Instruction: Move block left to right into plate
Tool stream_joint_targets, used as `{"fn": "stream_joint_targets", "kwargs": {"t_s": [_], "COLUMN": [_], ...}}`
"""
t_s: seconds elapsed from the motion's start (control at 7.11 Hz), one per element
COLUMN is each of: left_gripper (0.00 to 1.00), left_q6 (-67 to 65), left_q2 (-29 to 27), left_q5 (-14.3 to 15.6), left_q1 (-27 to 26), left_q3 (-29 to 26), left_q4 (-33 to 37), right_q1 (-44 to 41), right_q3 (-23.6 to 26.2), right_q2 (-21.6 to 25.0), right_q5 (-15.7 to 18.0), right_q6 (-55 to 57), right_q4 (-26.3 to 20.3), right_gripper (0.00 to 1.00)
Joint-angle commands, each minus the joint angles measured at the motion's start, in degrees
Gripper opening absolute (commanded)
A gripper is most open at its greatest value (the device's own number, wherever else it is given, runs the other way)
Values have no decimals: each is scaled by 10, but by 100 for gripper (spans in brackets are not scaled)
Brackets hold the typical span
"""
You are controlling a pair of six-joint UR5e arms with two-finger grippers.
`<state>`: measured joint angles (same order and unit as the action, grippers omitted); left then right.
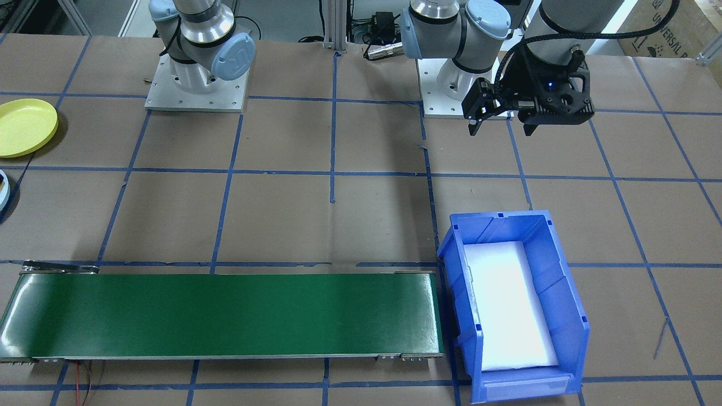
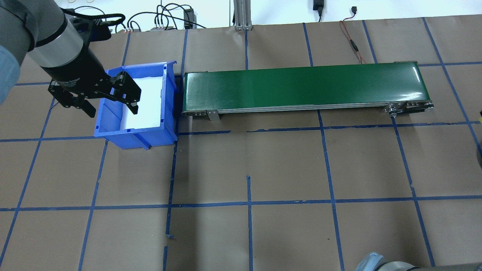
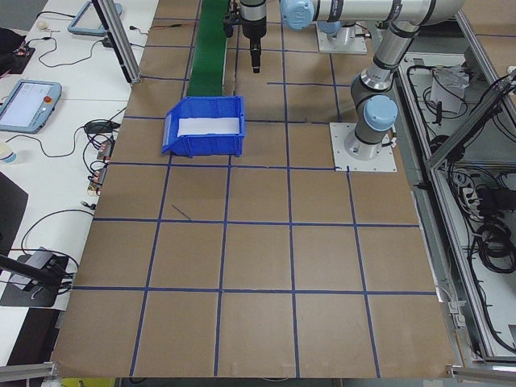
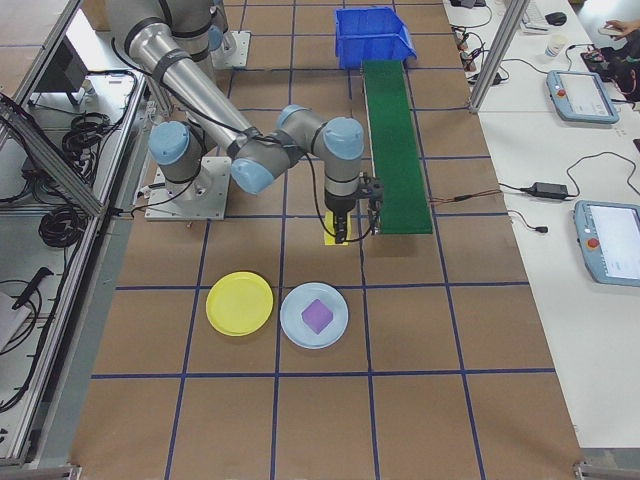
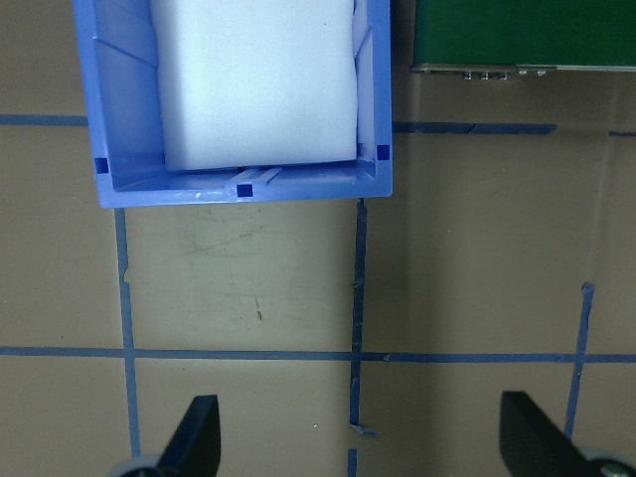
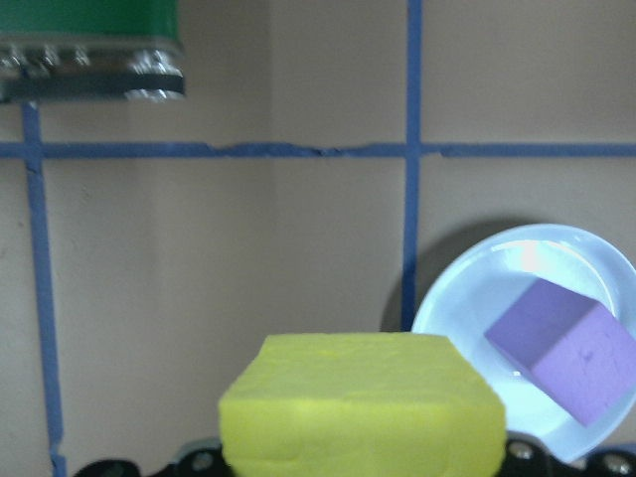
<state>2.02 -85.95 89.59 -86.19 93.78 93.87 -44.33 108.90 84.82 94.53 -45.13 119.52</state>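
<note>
A yellow block (image 6: 363, 402) fills the bottom of the right wrist view, and my right gripper (image 4: 345, 225) is shut on it. It hangs above the table just off the conveyor's end, with the block (image 4: 335, 238) at its tip. The yellow plate (image 4: 240, 303) lies on the table nearer the robot and is bare; it also shows as the plate (image 1: 25, 127) at the far left edge. My left gripper (image 1: 499, 115) hovers open beside the blue bin, nothing between its fingers (image 5: 199, 437).
A light blue plate (image 4: 300, 328) next to the yellow one holds a purple block (image 6: 566, 348). A green conveyor belt (image 2: 301, 86) runs along the table's far side. At its other end stands a blue bin (image 2: 135, 133) with white foam inside.
</note>
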Motion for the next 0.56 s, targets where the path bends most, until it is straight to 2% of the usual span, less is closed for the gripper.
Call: {"fn": "stream_joint_targets", "kwargs": {"t_s": [0.0, 0.28, 0.42], "left_gripper": [100, 100, 100], "left_q6": [0, -1, -1], "left_q2": [0, 0, 0], "left_q5": [1, 1, 1], "left_q1": [0, 0, 0], "left_q3": [0, 0, 0], "left_q4": [1, 1, 1], "right_q1": [125, 229, 273], "right_q3": [47, 71, 103], "right_q2": [29, 32, 32], "right_q5": [5, 5, 1], "right_q6": [-71, -143, -145], "right_q4": [-1, 0, 1], "right_gripper": [17, 17, 17]}}
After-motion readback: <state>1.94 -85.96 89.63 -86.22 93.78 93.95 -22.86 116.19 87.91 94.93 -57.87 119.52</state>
